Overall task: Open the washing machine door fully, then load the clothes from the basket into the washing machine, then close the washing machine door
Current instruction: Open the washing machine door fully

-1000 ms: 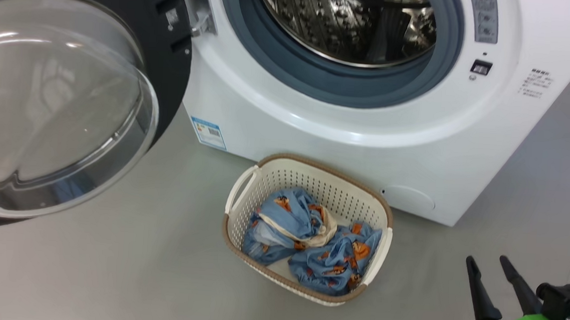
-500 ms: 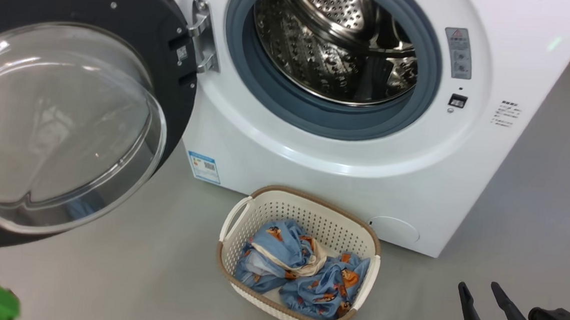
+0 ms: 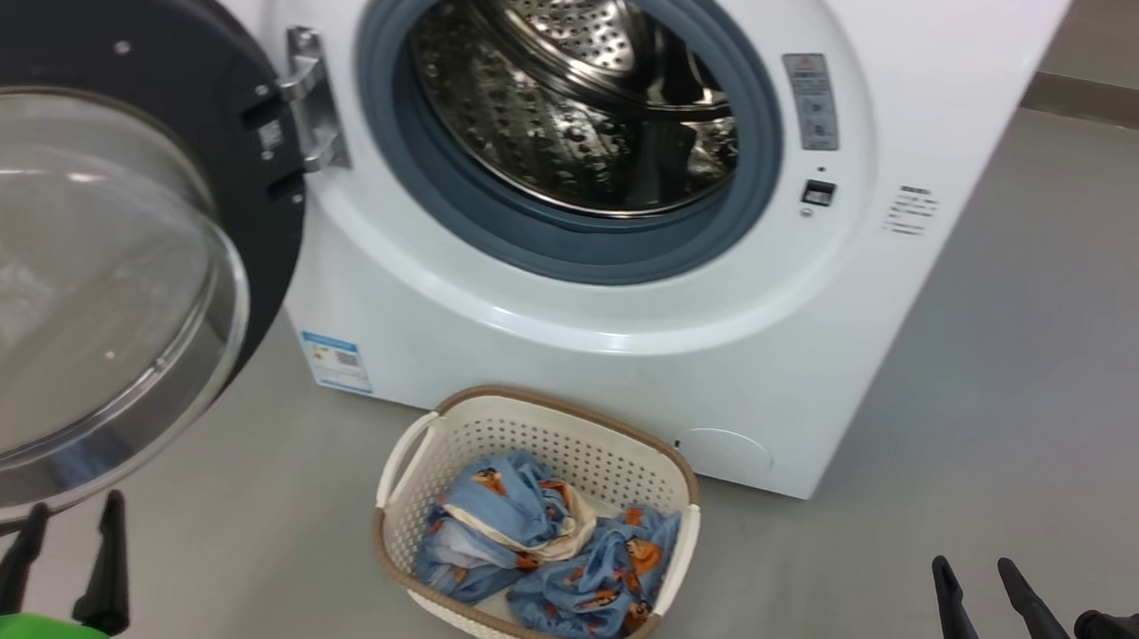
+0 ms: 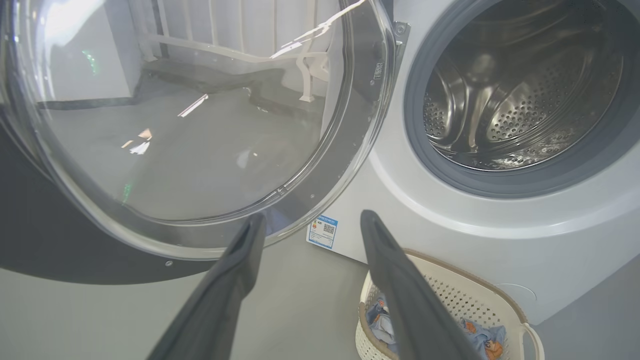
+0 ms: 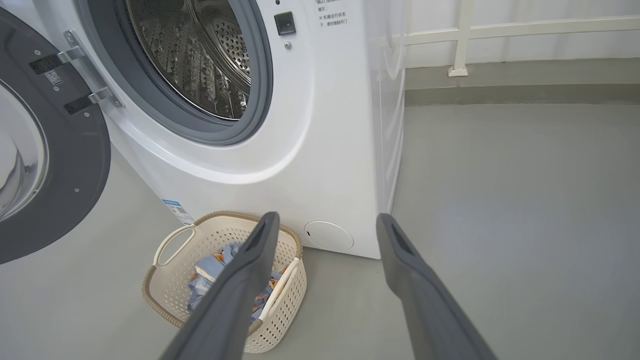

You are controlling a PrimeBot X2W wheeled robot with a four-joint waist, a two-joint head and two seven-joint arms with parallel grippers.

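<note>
The washing machine (image 3: 577, 350) stands ahead, its steel drum (image 3: 575, 99) exposed. Its door (image 3: 83, 255) is swung wide to the left, glass bowl facing me. On the floor in front sits the basket (image 3: 542, 428), holding the light blue clothes (image 3: 543, 558). My left gripper (image 3: 74, 525) is open at the lower left, just below the door's rim, touching nothing. My right gripper (image 3: 972, 578) is open at the lower right, well clear of the basket. In the left wrist view the left gripper (image 4: 310, 220) points at the door (image 4: 175, 125). In the right wrist view the right gripper (image 5: 325, 220) hangs to the right of the basket (image 5: 175, 280).
Grey floor (image 3: 1026, 392) stretches to the right of the washing machine. A white railing (image 5: 460, 40) and wall stand behind it. A blue label sticker (image 3: 336, 361) sits low on the washing machine's front.
The head camera has tilted up and turned, so the scene has shifted. My left gripper has come into view at the lower left and gone from shut to open.
</note>
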